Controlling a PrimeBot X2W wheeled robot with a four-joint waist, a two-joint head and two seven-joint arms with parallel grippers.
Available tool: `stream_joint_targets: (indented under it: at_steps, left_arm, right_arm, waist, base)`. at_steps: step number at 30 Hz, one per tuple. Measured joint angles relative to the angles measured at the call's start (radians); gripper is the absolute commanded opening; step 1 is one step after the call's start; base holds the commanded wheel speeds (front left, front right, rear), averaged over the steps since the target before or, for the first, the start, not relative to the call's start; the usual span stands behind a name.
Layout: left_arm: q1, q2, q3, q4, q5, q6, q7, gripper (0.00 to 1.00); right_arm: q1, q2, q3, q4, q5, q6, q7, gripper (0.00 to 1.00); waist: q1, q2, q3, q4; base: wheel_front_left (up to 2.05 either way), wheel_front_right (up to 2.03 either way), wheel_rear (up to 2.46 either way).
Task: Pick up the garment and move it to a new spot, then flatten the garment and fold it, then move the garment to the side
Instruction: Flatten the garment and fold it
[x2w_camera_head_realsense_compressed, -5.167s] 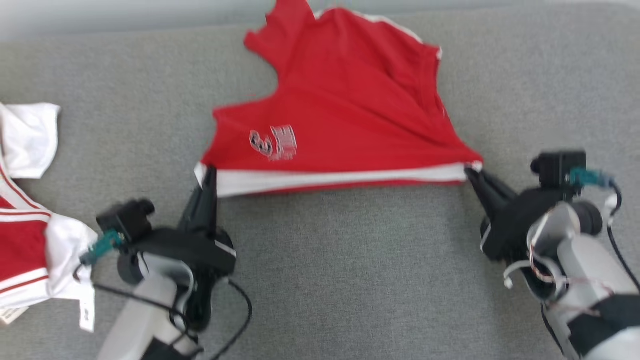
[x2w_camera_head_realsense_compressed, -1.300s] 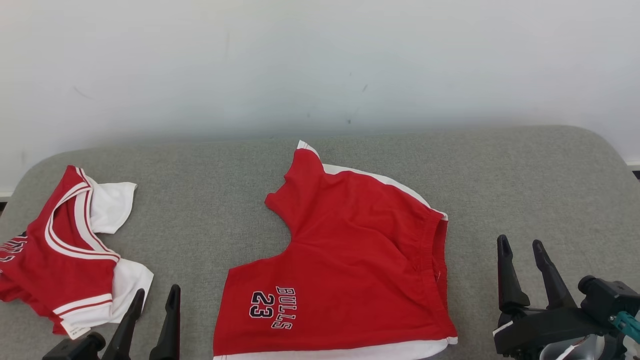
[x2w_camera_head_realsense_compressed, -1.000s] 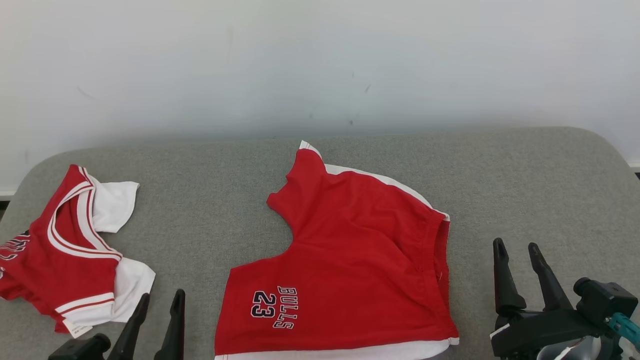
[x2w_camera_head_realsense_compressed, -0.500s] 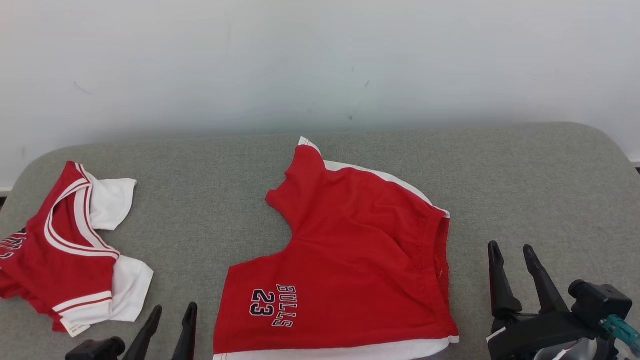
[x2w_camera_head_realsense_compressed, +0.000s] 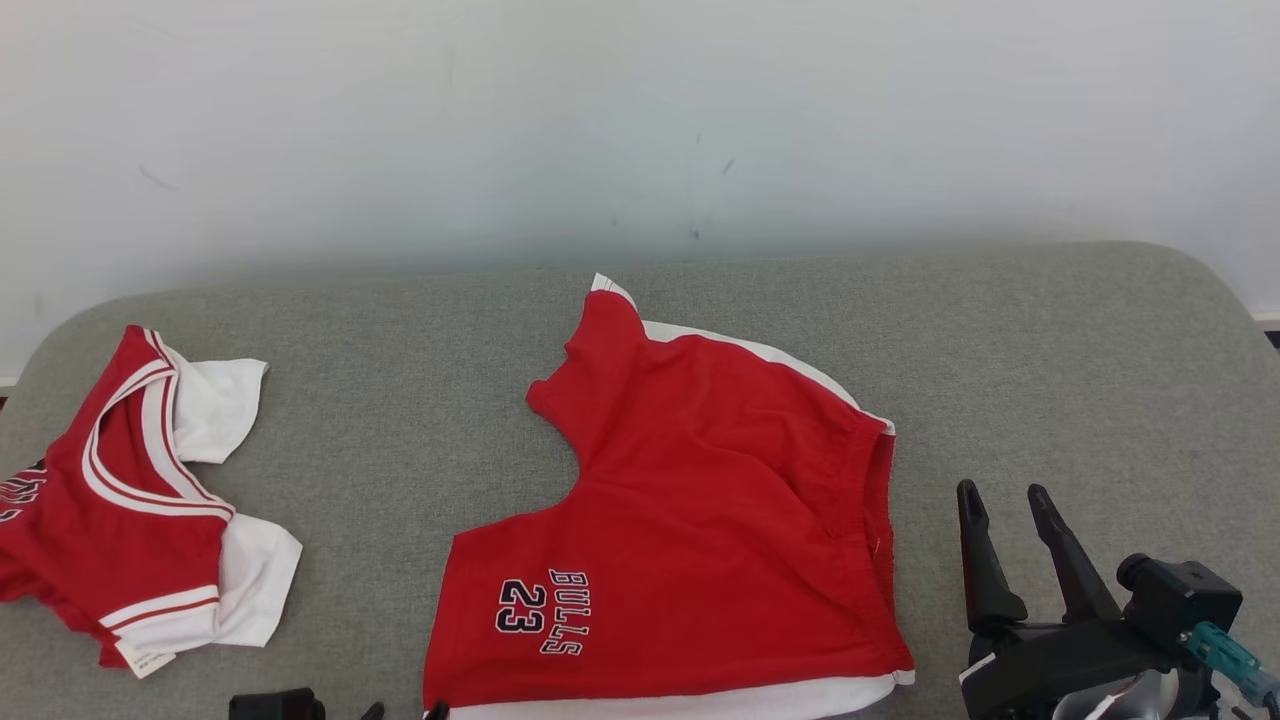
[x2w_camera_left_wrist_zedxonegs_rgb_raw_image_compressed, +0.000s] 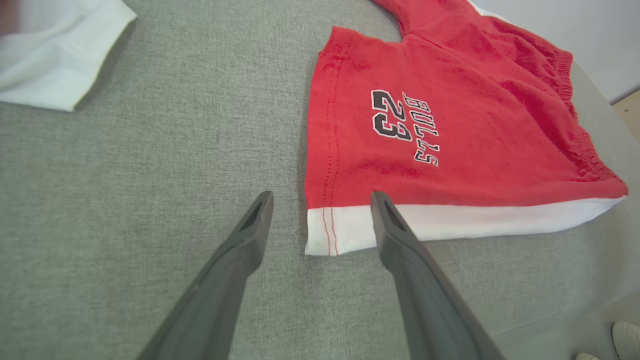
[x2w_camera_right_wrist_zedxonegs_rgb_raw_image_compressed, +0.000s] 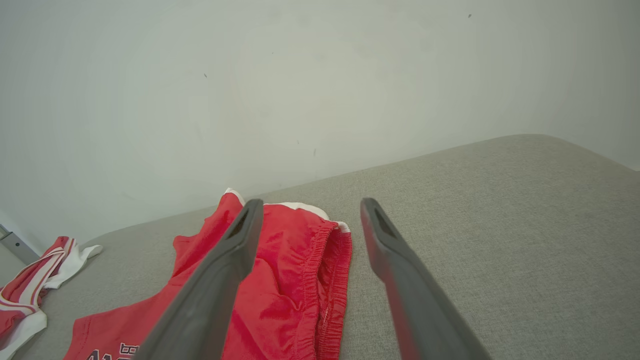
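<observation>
Shorts (x2w_camera_head_realsense_compressed: 700, 500) lie nearly flat; left gripper (x2w_camera_left_wrist_zedxonegs_rgb_raw_image_compressed: 322, 196) and right gripper (x2w_camera_head_realsense_compressed: 1003, 490) hang wide, empty. Pinch the hem corner (x2w_camera_left_wrist_zedxonegs_rgb_raw_image_compressed: 332, 232) low, catching both layers.

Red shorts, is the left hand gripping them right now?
No, the left hand hangs open, astride the red shorts' white hem corner.

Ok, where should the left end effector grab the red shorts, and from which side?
Take the shorts by the white-banded leg corner nearest the robot, coming in from its near left side. That corner lies flat with two free edges on the grey cushion, and the open left end effector has a finger either side of it.
</observation>
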Motion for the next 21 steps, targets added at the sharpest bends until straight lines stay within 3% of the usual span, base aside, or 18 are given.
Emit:
stream_joint_targets:
  at_steps: [9,21]
  left_arm:
    - [-0.041,0.002,-0.018,0.102,0.013,0.027,0.098,1.0]
    - [-0.067,-0.008,-0.026,0.153,0.011,0.026,0.125,1.0]
  right_arm:
    - [0.0,0.0,0.015,0.007,-0.005,0.008,0.001,1.0]
    - [0.0,-0.002,0.02,0.008,-0.006,0.009,0.004,1.0]
  waist:
    - [0.0,0.0,0.004,-0.006]
    - [0.0,0.0,0.007,-0.018]
  base:
    - [0.0,0.0,0.0]
    - [0.0,0.0,0.0]
